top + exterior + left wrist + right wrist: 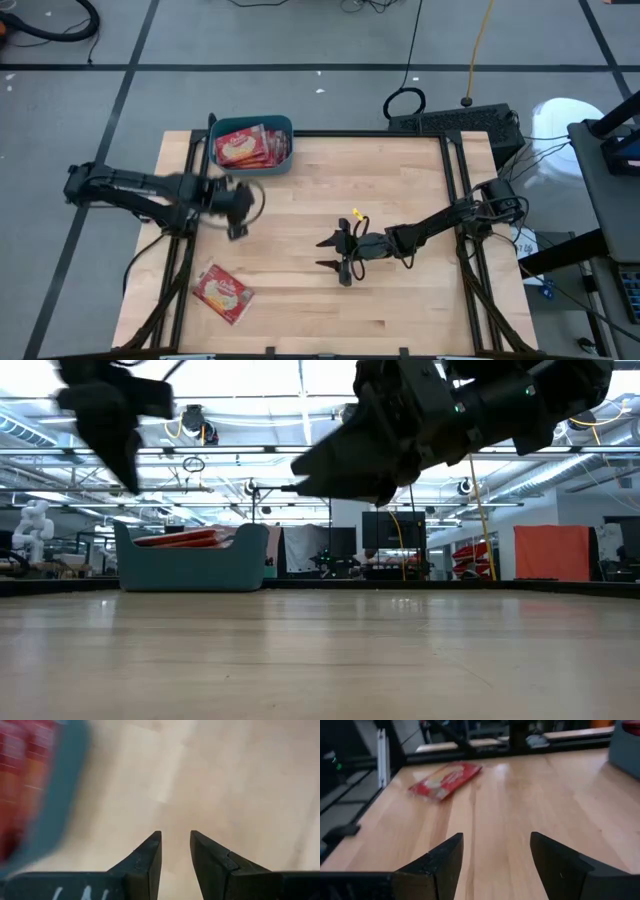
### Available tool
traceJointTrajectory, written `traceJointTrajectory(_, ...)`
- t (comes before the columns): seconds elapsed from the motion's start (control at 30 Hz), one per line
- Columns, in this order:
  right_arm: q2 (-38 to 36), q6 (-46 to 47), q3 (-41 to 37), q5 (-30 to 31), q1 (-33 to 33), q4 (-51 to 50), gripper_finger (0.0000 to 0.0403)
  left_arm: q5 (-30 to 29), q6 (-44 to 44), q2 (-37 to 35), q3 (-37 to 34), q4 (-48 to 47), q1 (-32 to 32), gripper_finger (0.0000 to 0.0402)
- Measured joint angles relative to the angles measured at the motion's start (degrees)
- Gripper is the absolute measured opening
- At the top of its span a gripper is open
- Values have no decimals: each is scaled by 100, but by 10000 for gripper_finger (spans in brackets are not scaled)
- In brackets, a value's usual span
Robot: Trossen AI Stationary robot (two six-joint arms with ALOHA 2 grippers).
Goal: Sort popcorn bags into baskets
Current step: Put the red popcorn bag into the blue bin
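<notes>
One red popcorn bag [222, 293] lies flat, cream picture up, on my pale wood bench [400, 310]; more fill the teal basket [281, 163]. Both hands empty: left hand [237, 206] fingers slightly apart, right hand [335, 253] about half open. Grey floor around.

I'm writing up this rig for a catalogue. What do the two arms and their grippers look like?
Both arms are dark, nearly black, jointed and slim, with black cables along them. The left gripper has two wedge-shaped matte black fingers with pale scribbled marks on the body behind them. The right gripper has the same pointed black fingers; a small yellow tag sits on that arm near it.
</notes>
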Motion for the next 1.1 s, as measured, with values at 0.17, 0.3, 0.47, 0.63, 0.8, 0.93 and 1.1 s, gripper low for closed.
traceJointTrajectory(0.17, 3, 162, 68, 590, 260, 27, 222, -55, -1272, -151, -863, 1016, -1717, 108)
traceJointTrajectory(0.3, 193, 234, 449, 606, 423, 6, 221, -443, -1751, 61, -1165, 1912, -2909, 108)
traceJointTrajectory(0.47, 845, 228, 1469, 613, 497, -438, 222, -951, -1869, 518, -1130, 2402, -4005, 108)
traceJointTrajectory(0.63, 1939, 307, 2893, 612, 496, -922, 221, -1027, -2381, 922, -1090, 2686, -4636, 108)
traceJointTrajectory(0.8, 2807, 342, 4205, 575, 546, -1711, 222, -1048, -3147, 1385, -1089, 2800, -5190, 108)
traceJointTrajectory(0.93, 3246, 563, 4834, 581, 635, -1958, 221, -965, -3751, 1766, -1087, 2962, -5669, 108)
traceJointTrajectory(1.1, 3412, 772, 4990, 830, 722, -1790, 222, -968, -4534, 2194, -1087, 3086, -6077, 108)
